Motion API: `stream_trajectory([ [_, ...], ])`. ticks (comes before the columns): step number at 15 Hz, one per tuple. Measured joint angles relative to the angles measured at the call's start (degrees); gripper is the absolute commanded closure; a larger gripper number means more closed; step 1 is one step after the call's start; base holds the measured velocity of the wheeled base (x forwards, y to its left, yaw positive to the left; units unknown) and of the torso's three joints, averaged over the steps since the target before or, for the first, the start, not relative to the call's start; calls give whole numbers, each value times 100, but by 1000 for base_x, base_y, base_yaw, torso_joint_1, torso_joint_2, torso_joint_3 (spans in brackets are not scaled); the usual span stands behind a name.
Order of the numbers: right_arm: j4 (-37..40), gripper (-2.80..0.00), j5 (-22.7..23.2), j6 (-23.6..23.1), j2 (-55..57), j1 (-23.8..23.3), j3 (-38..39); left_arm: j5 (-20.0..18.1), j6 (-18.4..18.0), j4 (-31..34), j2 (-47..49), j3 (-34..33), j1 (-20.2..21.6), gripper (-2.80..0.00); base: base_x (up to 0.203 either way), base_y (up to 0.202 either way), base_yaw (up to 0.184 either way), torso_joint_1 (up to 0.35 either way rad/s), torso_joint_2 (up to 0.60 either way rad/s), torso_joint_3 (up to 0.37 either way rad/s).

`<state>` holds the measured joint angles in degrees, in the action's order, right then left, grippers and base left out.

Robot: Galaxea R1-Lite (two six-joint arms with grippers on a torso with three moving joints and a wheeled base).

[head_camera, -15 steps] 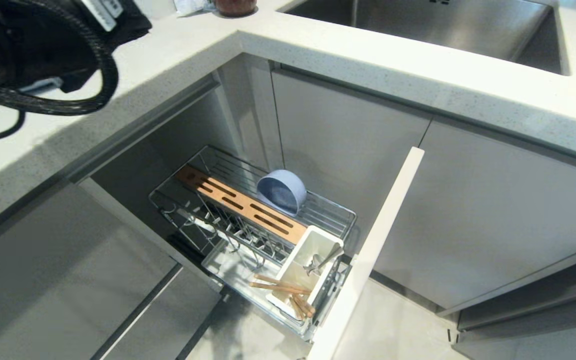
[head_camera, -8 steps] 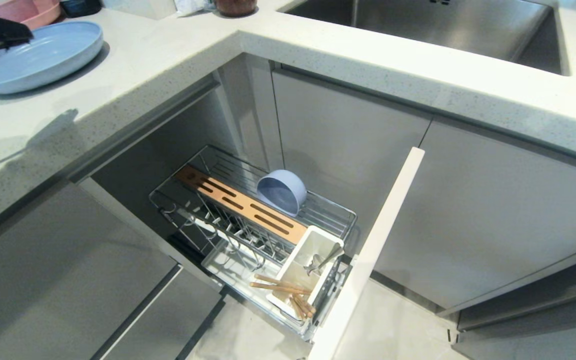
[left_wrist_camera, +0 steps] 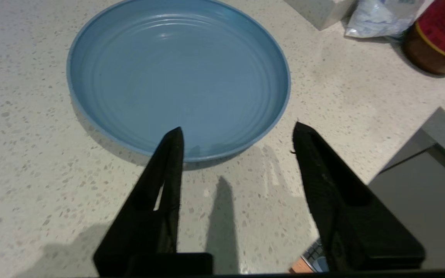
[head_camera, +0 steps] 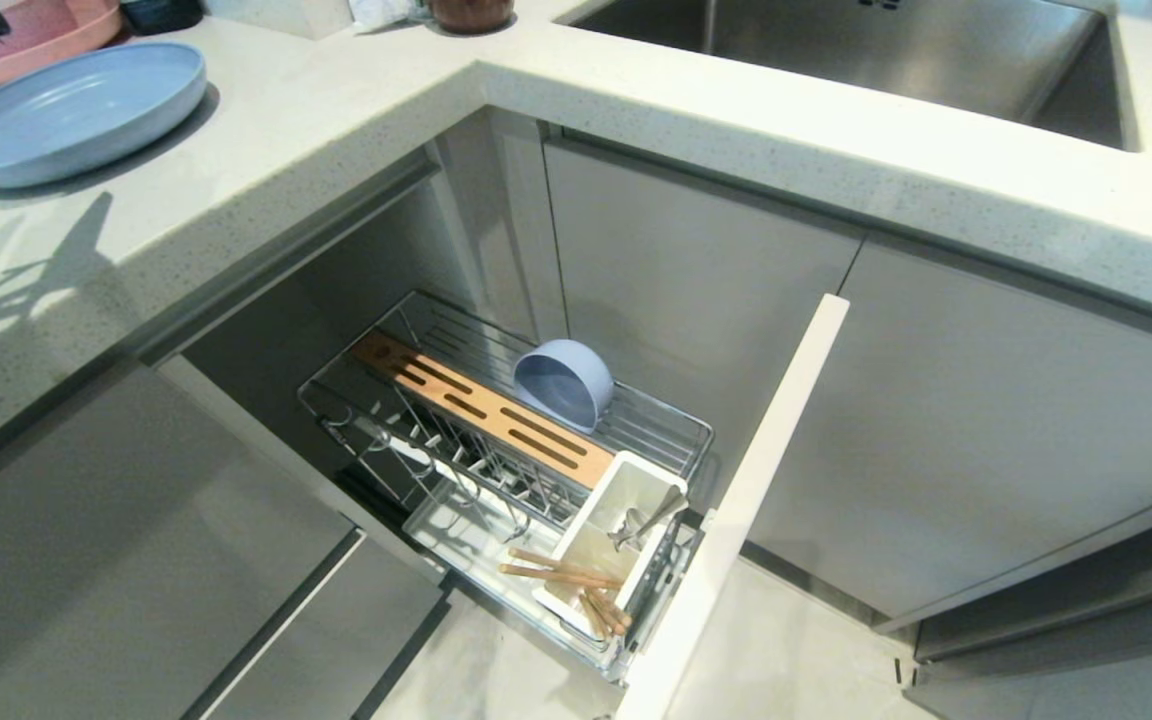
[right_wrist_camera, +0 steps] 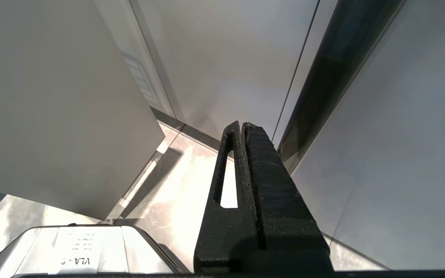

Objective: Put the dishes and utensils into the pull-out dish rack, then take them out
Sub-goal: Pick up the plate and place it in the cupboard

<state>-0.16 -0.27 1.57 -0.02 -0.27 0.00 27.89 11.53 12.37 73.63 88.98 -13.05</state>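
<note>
Gone from the head view is the black bulk of the left arm that covered the top left corner a second ago, and the pale blue plate [head_camera: 71, 110] now lies uncovered on the surface [head_camera: 356, 110], flat, next to a pink plate [head_camera: 36, 35]. Left tool [left_wrist_camera: 238, 135] hangs just short of the plate's near rim, fingers [left_wrist_camera: 170, 162] spread wide with nothing between them. Right tool [right_wrist_camera: 245, 129] is parked down by the cabinet fronts, pressed shut and empty.

Loading looks still under way. Pull-out dish rack [head_camera: 681, 440] stands drawn out, the pale blue bowl [head_camera: 564, 382] tipped on its side on the wires behind the wooden strip [head_camera: 481, 410]. Spoon [head_camera: 648, 522] and chopsticks [head_camera: 561, 575] sit in the white caddy [head_camera: 636, 478], though how many sticks is hard to tell. Bowl and cutlery are already in. Plate is matte, ringed inside, shallow.
</note>
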Motion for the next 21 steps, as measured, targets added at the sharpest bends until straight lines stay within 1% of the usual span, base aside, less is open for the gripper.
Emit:
stream_trajectory([
  [2, 0, 0, 2, -1, -2, 0, 0, -11, -88, -67, 218, 180, 75, -280, 0, 0, 0, 0, 0, 0],
  [4, 0, 0, 0, -1, -2, 0, 0, -10, -406, -163, 474, 424, 98, -280, 0, 0, 0, 0, 0, 0],
  [6, 0, 0, 0, 0, -2, 0, 0, -3, -479, -163, 720, 548, 100, -280, 0, 0, 0, 0, 0, 0],
  [10, 0, 0, 2, 0, 0, 0, 0, 11, -486, -174, 1249, 904, 59, -280, 0, 0, 0, 0, 0, 0],
  [14, 0, 0, 0, 0, -2, 0, 0, 0, -339, -326, 1744, 1216, 49, -280, 0, 0, 0, 0, 0, 0],
  [15, 0, 0, 0, 0, -2, 0, 0, 2, -290, -391, 1838, 1257, 48, -280, 0, 0, 0, 0, 0, 0],
  [21, 0, 0, 0, -1, -2, 0, 0, -3, -288, -402, 2147, 1334, 48, -280, 0, 0, 0, 0, 0, 0],
])
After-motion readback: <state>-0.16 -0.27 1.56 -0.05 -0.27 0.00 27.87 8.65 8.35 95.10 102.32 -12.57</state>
